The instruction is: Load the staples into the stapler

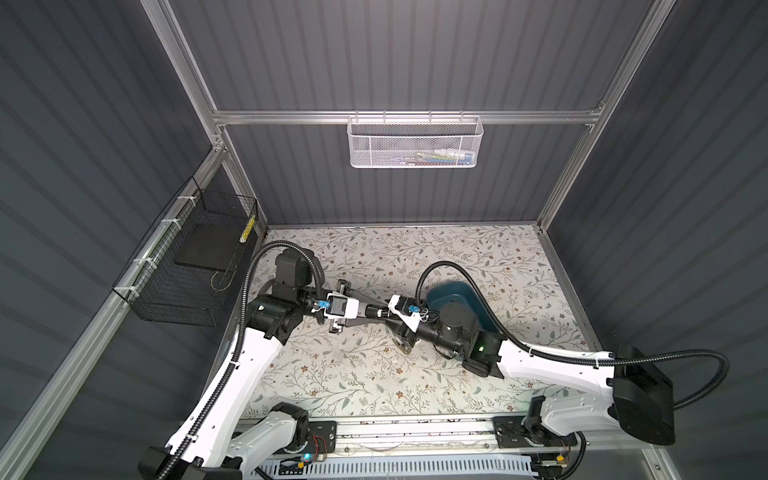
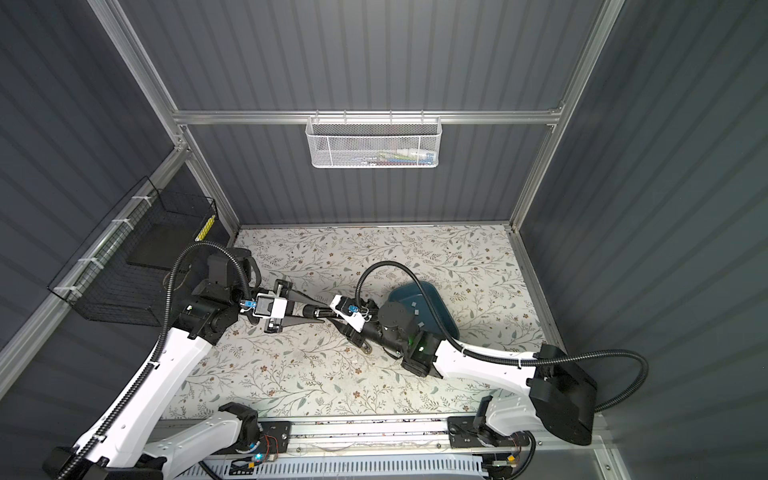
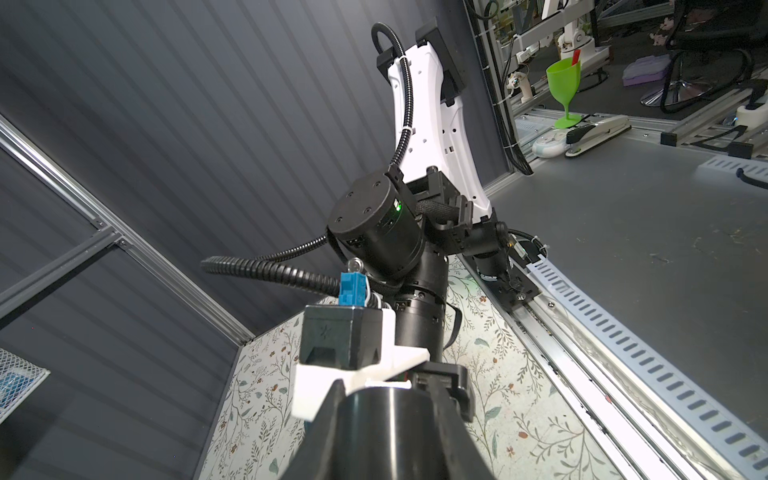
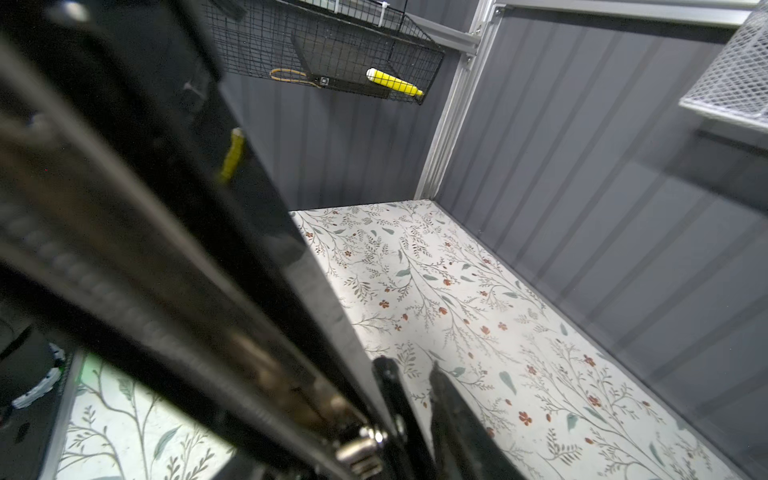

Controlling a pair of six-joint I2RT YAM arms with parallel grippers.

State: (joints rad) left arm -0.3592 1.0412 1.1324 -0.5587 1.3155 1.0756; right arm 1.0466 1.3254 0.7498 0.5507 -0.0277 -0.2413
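Left fingers pinch the stapler, right fingers' closure unclear, right arm partly covering tray of staples

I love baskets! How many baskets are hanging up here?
2: a white basket on the back rail and a black basket on the left rail. None seems hidden.

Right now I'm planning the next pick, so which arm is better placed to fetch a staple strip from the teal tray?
Right. The left claw is clamped on the stapler, while the right claw looks empty and the teal tray holding the staples sits beneath its arm.
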